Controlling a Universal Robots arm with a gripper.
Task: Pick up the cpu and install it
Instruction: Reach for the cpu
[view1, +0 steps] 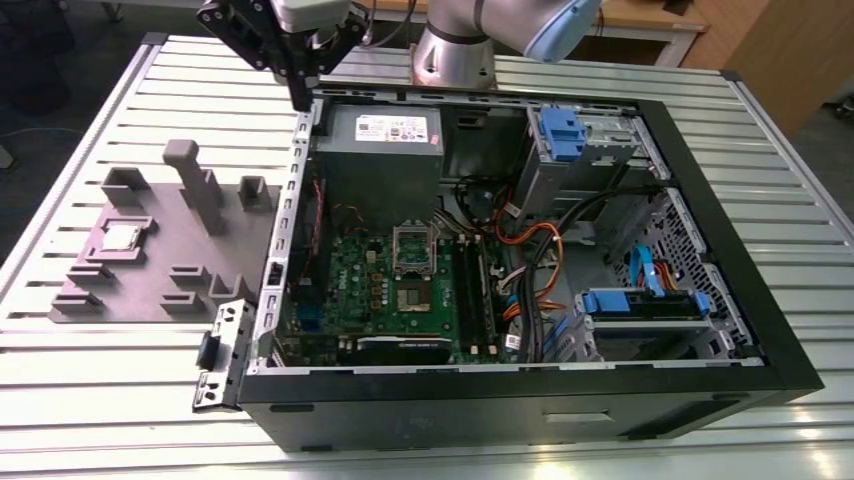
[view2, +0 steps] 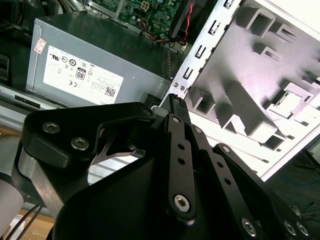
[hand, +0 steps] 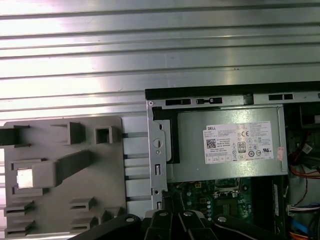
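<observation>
**A:** The gripper (view1: 304, 100) hangs high over the case (view1: 534, 400) rim, by the power supply (view1: 380, 150). Its fingers are pinched together with nothing between them.

**B:** And the cpu (view1: 123, 236)?

**A:** It's out on the grey fixture (view1: 147, 290), on the worktop (view1: 174, 110) at the exterior view's left, well apart from the gripper. It lies flat in its own square pocket.

**B:** So the pick isn't made yet.

**A:** That's my read. To do it well, I reckon the gripper wants opening before it goes down. It should drop straight, square to the chip's sides, and take it by the edges only. The pocket walls look close, so a skewed approach could catch them.

**B:** What's the chip like?

**A:** It's small, thin and square, with a silver-grey metal top and a paler rim. It's far smaller than the gripper. In the first wrist view the cpu (hand: 25, 177) glares almost white. It looks rigid and slick, so I'd guess it slips easily and wants carrying level. The socket (view1: 411, 243) sits mid-board, inside the case.
</observation>
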